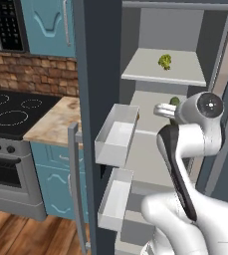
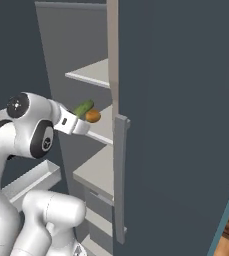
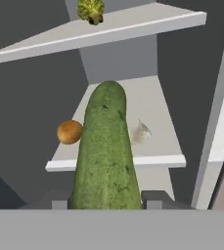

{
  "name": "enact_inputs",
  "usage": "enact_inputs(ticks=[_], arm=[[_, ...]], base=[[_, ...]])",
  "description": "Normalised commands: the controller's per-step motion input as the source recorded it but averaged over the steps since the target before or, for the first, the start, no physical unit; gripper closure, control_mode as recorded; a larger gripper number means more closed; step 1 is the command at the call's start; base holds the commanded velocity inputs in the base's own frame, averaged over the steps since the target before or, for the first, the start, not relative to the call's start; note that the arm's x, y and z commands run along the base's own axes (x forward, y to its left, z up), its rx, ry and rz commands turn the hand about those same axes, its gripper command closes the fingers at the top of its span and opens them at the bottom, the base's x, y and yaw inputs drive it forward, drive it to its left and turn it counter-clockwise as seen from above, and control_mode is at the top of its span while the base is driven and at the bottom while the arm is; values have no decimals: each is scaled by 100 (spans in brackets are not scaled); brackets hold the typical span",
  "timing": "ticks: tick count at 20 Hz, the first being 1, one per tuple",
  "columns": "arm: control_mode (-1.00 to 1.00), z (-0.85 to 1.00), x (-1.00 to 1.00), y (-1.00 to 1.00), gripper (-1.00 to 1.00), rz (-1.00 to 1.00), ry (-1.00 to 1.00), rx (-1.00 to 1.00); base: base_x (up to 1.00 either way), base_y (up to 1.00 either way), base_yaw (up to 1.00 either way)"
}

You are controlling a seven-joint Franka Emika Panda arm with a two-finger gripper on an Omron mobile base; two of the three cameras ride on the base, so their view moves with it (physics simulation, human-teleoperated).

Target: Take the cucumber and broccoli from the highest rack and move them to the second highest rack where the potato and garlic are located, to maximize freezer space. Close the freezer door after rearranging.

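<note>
Two fingers of my end effector (image 3: 106, 201) are clamped on the cucumber (image 3: 106, 156), which I see jutting ahead over the second rack (image 3: 157, 105); potato (image 3: 70, 132) and garlic (image 3: 140, 132) flank it, broccoli (image 3: 91, 10) above.

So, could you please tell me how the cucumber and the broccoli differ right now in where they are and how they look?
The cucumber is held in the gripper in front of the second highest rack, while the broccoli sits untouched on the highest rack. The cucumber is long, smooth-sided and dark green; the broccoli is a small, knobbly, yellowish-green clump. Both are green vegetables inside the open freezer.
</note>
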Motion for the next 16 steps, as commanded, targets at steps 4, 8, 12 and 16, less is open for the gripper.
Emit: enact_inputs(ticks=[4,8,12,16], arm=[[-100,-29,58,0,100,0,0,0],[-100,-26,70,0,100,6,4,0],[-100,-29,71,-2,100,8,10,0],[-100,-35,61,-12,100,2,0,-3]], base=[[0,0,0],[0,0,0],[0,0,0],[0,0,0]])
